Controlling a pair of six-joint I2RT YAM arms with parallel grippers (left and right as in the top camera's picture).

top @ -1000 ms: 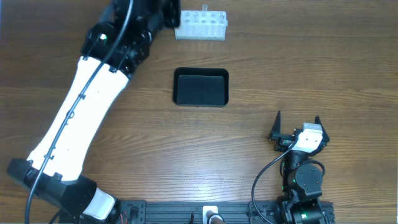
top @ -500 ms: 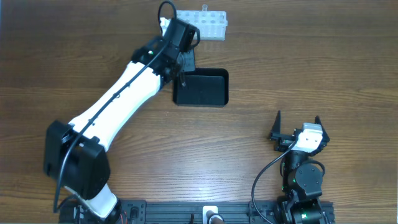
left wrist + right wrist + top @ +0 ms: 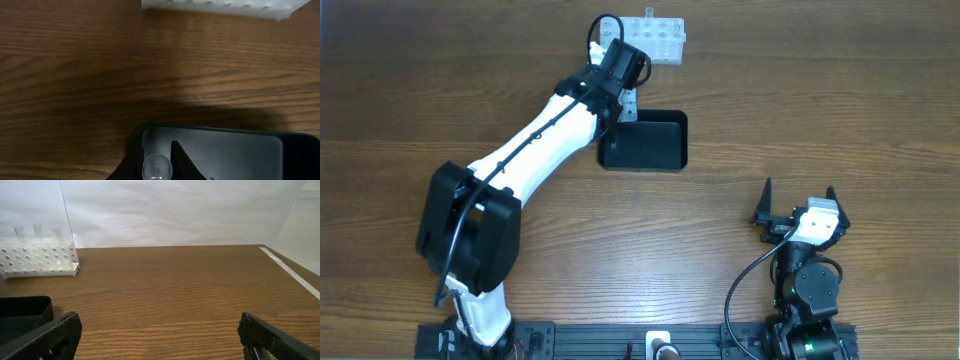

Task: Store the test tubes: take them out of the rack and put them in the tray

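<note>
1. Left gripper is pinching a tube, fingers closed tight against it.
2. It's hanging over the inside corner of the tray, on the side facing the rack.
3. Rack is sitting on the table just past the tray, not touching it, with three tubes standing in it.
4. Right gripper is sitting wide open and holding nothing, close to its own base and well apart from the tray.

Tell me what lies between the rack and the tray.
Bare table between rack and tray, crossed by a shadow; the left wrist view shows it.
</note>
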